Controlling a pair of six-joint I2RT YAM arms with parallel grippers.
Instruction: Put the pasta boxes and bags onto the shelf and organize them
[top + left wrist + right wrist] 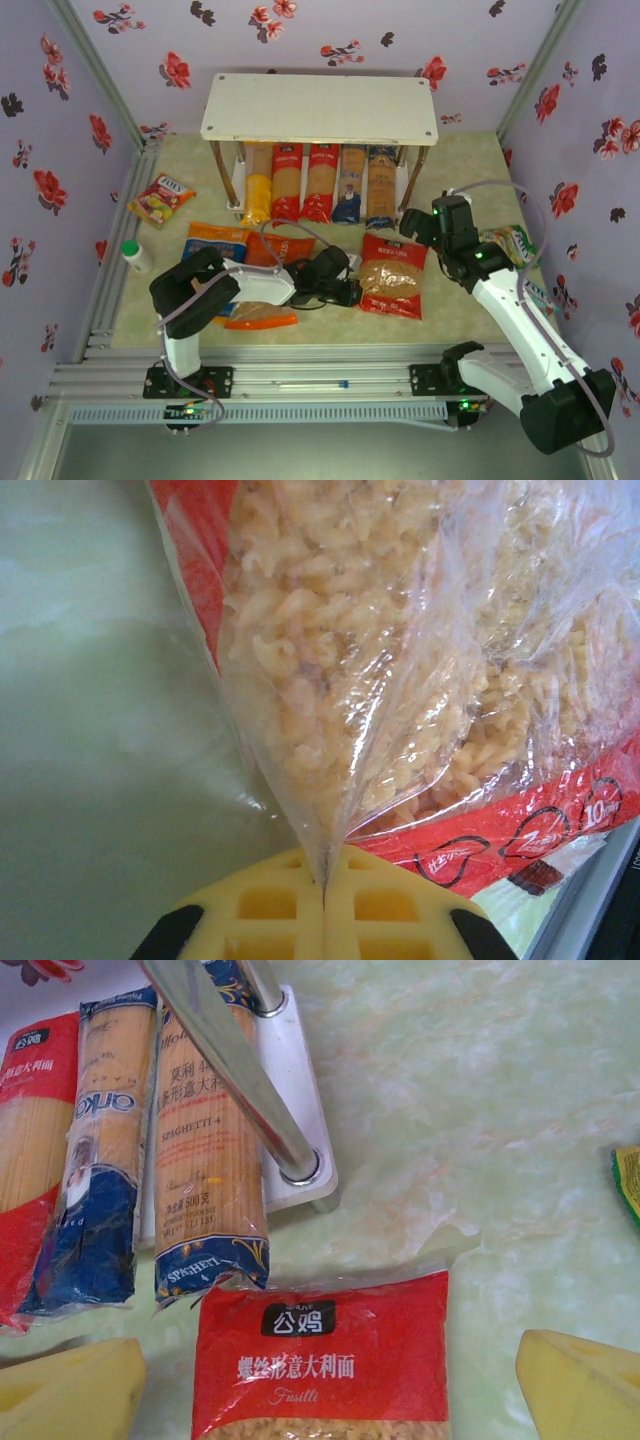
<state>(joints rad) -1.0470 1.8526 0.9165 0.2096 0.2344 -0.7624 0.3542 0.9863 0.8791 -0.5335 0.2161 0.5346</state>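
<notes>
Left wrist: left end effector (pixel 322 882) pinches crinkly clear film of red bag (pixel 400 700); right end effector (pixel 332 1360) gapes.

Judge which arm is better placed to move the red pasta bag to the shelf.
Left. The left gripper is shut on the red bag at its clear edge. The right gripper hovers open above the bag's top, holding nothing.

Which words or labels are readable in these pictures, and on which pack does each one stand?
"公鸡": red bag, black label.
"螺丝形意大利面": red bag.
"Fusilli": red bag.
"SPAGHETTI 4": end dark blue spaghetti pack.
"公鸡": red spaghetti pack.
The sideways print on the second dark blue pack can be read only in part; all other print is too small or blurred to read.
</notes>
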